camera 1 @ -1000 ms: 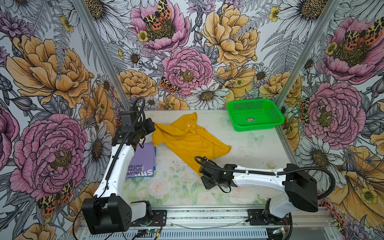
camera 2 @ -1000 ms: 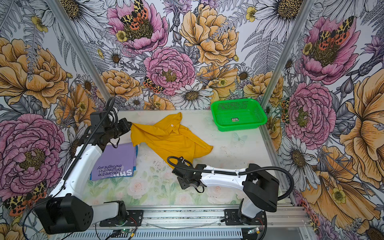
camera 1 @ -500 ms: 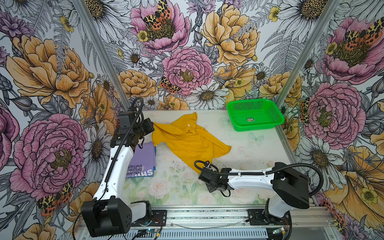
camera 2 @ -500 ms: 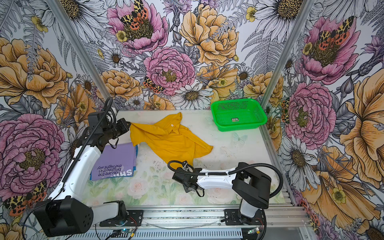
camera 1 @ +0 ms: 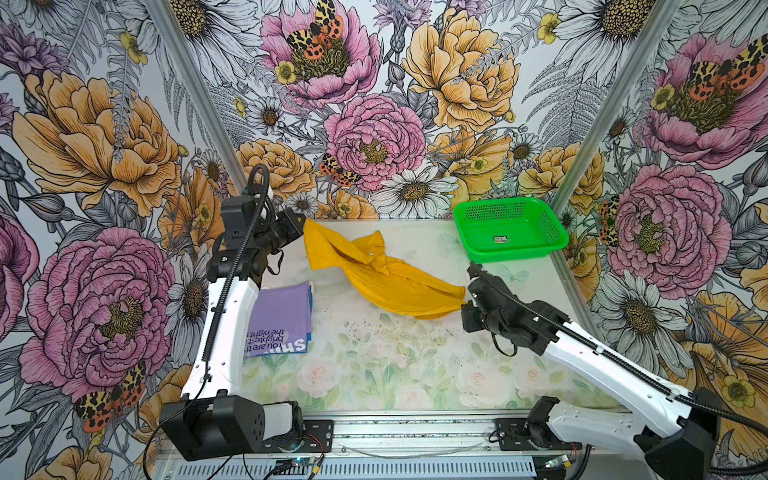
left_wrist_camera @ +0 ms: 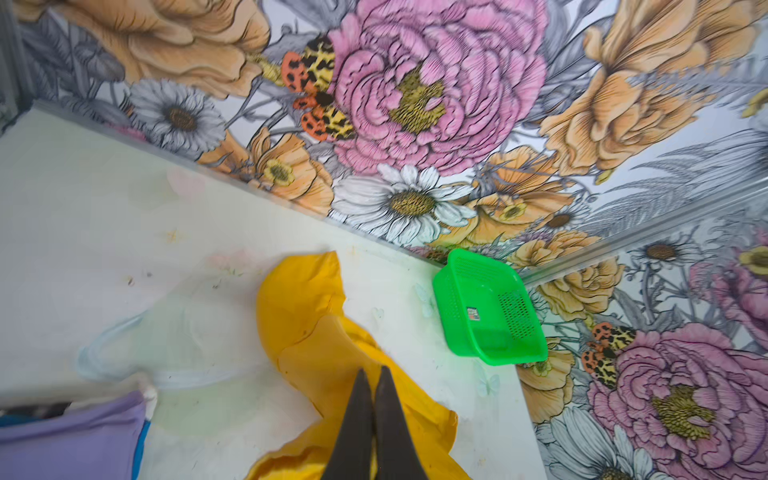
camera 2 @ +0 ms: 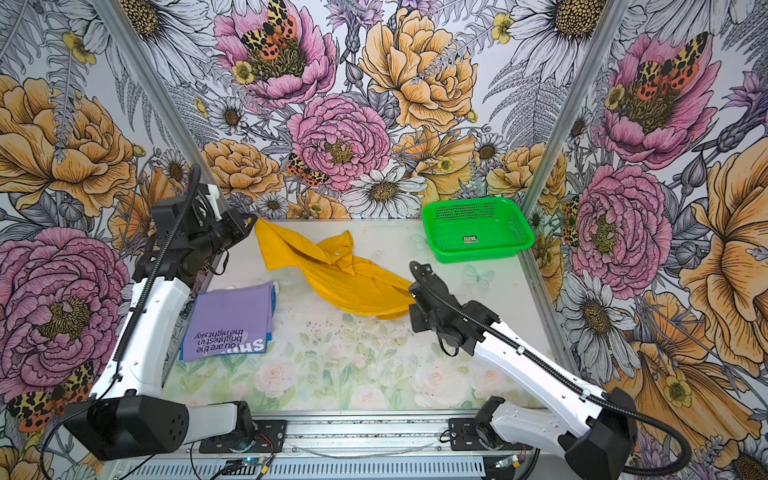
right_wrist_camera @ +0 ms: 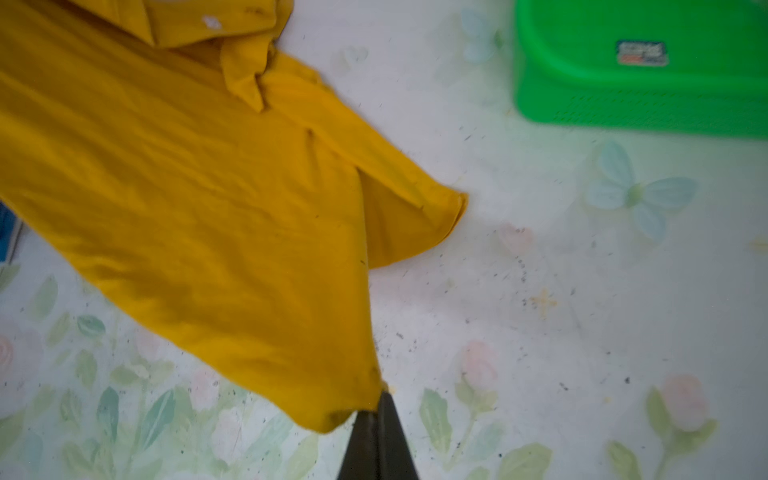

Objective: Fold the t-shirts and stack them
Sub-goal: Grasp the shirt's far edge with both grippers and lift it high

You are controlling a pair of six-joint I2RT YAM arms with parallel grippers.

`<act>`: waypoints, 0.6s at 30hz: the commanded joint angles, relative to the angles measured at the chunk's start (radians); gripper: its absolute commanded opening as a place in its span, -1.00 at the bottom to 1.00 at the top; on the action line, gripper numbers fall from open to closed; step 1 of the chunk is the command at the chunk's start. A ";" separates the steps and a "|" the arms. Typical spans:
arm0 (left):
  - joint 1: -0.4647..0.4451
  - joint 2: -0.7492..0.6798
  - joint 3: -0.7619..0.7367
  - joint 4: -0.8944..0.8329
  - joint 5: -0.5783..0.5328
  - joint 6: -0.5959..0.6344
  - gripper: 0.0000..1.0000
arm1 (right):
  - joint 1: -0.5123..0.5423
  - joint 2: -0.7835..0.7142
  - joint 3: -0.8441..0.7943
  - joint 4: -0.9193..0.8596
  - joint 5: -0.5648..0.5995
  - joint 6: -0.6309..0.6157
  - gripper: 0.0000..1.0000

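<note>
Mustard-yellow t-shirt was stretched between the two grippers over the middle and far part of the table, not yet folded. One corner of it was raised at the far left and another was low at the right. The cloth between them sagged and seemed to rest on the table, twisted and bunched near the collar with its small white label.

The left gripper was closed on the far corner; in the left wrist view its fingers were pressed together with yellow cloth around them. The right gripper was closed too, and it pinched only the very tip of the near corner.

The lavender t-shirt lay folded at the left side of the table, beside the left arm, with its white printed text facing up. It was near the yellow one but apart from it. The green basket stood in the far right corner, near the right gripper and not touching it.

In my judgement the main danger was the thin hold on the right: a stronger pull to flatten the shirt could draw the tip out of the jaws. The twist could also remain and give a crooked fold. If the cloth were dragged to the left, it could disturb the folded lavender shirt, and a wide swing of the right arm could push the basket
</note>
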 commanded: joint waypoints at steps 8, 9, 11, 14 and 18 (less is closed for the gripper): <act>0.036 0.217 0.511 0.014 0.065 -0.202 -1.00 | -0.393 0.157 0.613 -0.094 -0.134 -0.313 -1.00; 0.036 0.241 0.567 0.014 0.077 -0.209 -1.00 | -0.413 0.186 0.673 -0.097 -0.150 -0.323 -1.00; 0.037 0.269 0.667 0.016 0.098 -0.221 -1.00 | -0.432 0.222 0.773 -0.105 -0.170 -0.338 -1.00; 0.052 0.240 0.739 0.014 0.077 -0.226 -1.00 | -0.436 0.249 0.892 -0.121 -0.195 -0.358 -1.00; 0.093 0.150 0.708 0.015 0.078 -0.227 -1.00 | -0.435 0.247 0.963 -0.147 -0.223 -0.373 -1.00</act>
